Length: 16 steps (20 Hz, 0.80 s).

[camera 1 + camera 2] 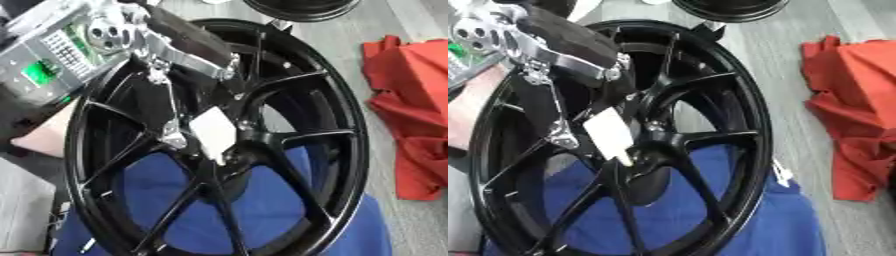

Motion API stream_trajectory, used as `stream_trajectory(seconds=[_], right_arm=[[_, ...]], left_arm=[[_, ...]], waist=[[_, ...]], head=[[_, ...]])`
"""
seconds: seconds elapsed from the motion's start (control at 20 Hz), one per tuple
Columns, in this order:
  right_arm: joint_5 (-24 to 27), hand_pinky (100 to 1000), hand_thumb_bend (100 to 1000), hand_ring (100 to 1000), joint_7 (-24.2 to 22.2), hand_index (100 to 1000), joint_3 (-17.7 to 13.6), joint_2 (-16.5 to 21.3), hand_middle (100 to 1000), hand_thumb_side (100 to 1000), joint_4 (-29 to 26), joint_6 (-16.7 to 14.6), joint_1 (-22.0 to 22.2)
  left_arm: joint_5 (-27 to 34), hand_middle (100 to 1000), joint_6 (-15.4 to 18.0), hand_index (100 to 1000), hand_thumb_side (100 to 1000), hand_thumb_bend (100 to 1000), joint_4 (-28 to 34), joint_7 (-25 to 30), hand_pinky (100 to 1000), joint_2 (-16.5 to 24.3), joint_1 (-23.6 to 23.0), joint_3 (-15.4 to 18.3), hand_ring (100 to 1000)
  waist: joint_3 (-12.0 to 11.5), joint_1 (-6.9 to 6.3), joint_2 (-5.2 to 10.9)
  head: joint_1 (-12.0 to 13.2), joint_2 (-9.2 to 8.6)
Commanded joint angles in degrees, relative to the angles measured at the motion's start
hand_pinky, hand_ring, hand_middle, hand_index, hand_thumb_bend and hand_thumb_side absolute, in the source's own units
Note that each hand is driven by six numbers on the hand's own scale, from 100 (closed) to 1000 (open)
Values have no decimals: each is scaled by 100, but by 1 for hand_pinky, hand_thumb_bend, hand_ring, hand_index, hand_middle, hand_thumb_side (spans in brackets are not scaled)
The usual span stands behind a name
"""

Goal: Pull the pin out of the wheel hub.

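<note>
A: Pin [223, 159]: presumably at the hub [234, 150], centre of frame, just under a white pad on the hand. Mostly hidden; material not readable.

B: Hub belongs to what?

A: Black spoked wheel [341, 125], filling the middle of the frame, lying over a blue cloth [262, 205] at the bottom. Red cloth [411, 120] at the right edge, well apart from the wheel. Second dark rim [302, 7] at the top edge.

B: Hand status?

A: Left hand [188, 127] enters from the upper left, reaching down across the spokes to the hub. Fingers are partly open at the hub, the white pad over it. Whether they actually pinch the pin, I cannot tell. Right hand: not seen.

B: Handling notes?

A: Judged: pin is small, stiff and light, likely smooth and easy to slip. Take it by the exposed end, fingertips on opposite sides, and draw straight along its axis. The wheel looks heavy enough to stay put during the pull.

B: Risk?

A: Fingers sliding off the pin, or pulling askew and jamming it.
</note>
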<state>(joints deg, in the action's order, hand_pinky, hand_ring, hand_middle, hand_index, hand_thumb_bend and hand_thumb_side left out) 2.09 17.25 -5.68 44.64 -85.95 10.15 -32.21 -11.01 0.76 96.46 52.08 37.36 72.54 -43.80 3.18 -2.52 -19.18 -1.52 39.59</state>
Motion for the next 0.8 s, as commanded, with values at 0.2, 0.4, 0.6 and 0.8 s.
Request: stream_trajectory(seconds=[0.2,0.4,0.6,0.8], right_arm=[[19,763,100,635,44,681,-96,157,685,778,-13,-1,-54],[21,763,100,635,52,681,-101,163,685,777,-4,-6,-56],[17,763,100,635,53,681,-106,163,686,777,-6,-12,-63],[11,764,100,635,52,681,-108,168,686,776,-10,-13,-72]], left_arm=[[40,315,-229,479,100,363,165,-12,620,82,129,275,495],[88,295,-293,451,100,395,241,-12,614,135,116,455,483],[135,282,-352,433,100,441,307,-12,613,174,176,756,477],[132,279,-371,432,100,455,316,-13,615,215,273,1100,475]], waist=[[11,23,163],[9,28,165],[5,37,170],[0,51,178]], head=[[23,-58],[30,-62],[31,-70],[47,-80]])
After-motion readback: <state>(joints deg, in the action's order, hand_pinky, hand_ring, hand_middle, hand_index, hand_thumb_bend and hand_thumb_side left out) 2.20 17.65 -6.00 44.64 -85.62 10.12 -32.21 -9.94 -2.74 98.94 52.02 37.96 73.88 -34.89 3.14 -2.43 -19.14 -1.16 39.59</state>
